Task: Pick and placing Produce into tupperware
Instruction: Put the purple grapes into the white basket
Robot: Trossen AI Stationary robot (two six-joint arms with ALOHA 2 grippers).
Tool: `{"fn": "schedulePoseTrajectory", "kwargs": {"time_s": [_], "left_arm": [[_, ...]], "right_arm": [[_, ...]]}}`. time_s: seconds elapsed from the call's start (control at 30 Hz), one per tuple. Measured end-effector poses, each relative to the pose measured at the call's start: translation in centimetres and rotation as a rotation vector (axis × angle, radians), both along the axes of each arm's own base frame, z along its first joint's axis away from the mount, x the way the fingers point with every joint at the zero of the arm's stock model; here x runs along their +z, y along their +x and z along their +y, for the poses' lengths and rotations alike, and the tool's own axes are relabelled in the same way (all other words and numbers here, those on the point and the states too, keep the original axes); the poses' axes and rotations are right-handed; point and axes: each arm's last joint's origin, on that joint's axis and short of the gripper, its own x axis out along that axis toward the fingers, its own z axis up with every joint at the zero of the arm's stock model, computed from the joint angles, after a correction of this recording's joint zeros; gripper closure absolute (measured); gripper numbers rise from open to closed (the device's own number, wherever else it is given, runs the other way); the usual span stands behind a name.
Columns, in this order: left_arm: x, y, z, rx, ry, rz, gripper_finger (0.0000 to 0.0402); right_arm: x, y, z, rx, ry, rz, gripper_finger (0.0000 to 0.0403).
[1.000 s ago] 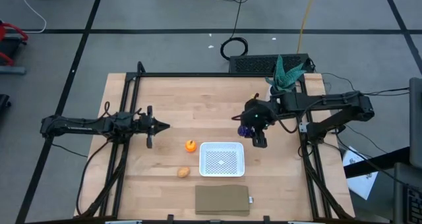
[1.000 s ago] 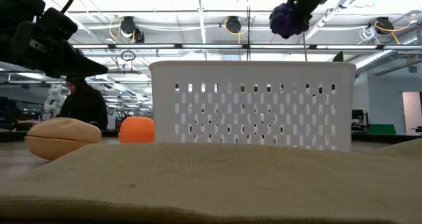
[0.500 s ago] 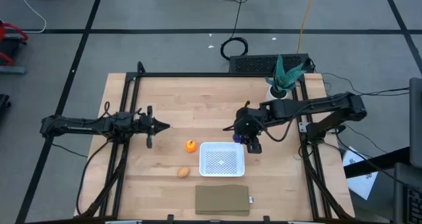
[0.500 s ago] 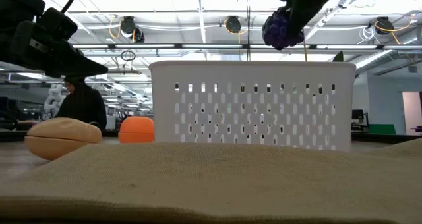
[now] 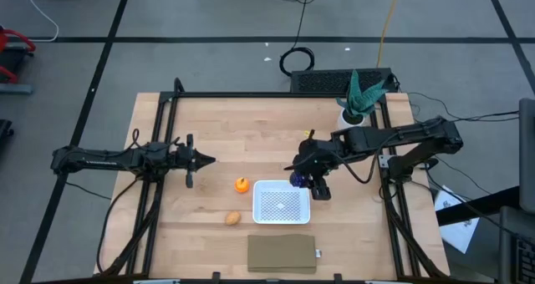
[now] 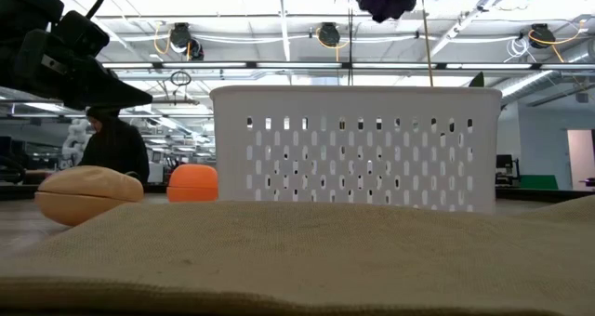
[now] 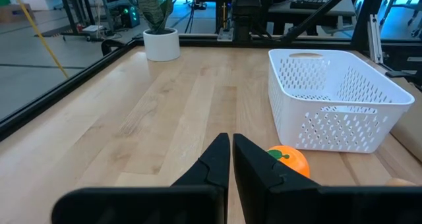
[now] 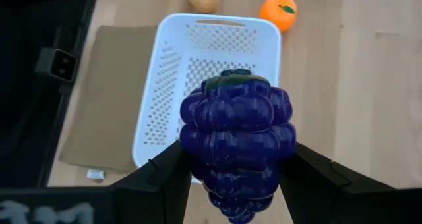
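Observation:
My right gripper [image 5: 304, 182] hovers over the far right corner of the white tupperware [image 5: 256, 202], holding the dark purple lumpy bunch [image 8: 237, 135], which shows high above the container wall [image 6: 353, 149] in the low view. The round orange piece [image 5: 242, 185] and the tan oval piece [image 5: 232, 219] rest on the table left of the container. My left gripper [image 5: 209, 159] waits shut above the table's left half, with the orange piece [image 7: 290, 159] just beyond it. My right gripper pinches the purple bunch between its two fingers [image 8: 165, 174], one on each side of its lower half [image 8: 198, 165]. The fingers slant down from the table's right side. The bunch is lifted clear, above the container's far right corner.
A flat brown rectangle [image 5: 282, 253] lies near the table's near edge, just in front of the container. A green potted plant [image 5: 359, 98] stands at the far right corner. Bare wood lies across the far half of the table.
My right gripper has carried the purple bunch toward the table's left and near edges, from right of the container to above its far right corner, still holding it. The bunch has stayed lifted clear throughout.

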Motion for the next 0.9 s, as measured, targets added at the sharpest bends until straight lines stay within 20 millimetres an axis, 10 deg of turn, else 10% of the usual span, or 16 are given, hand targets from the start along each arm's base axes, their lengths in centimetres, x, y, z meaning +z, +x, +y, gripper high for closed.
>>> {"fn": "schedulePoseTrajectory", "kwargs": {"time_s": [0.9], "left_arm": [[0.0,0.0,0.0,0.002,0.000,0.000,0.0378]], "right_arm": [[-3.2,2.6,1.1,-0.040,0.019,0.084,0.0216]]}}
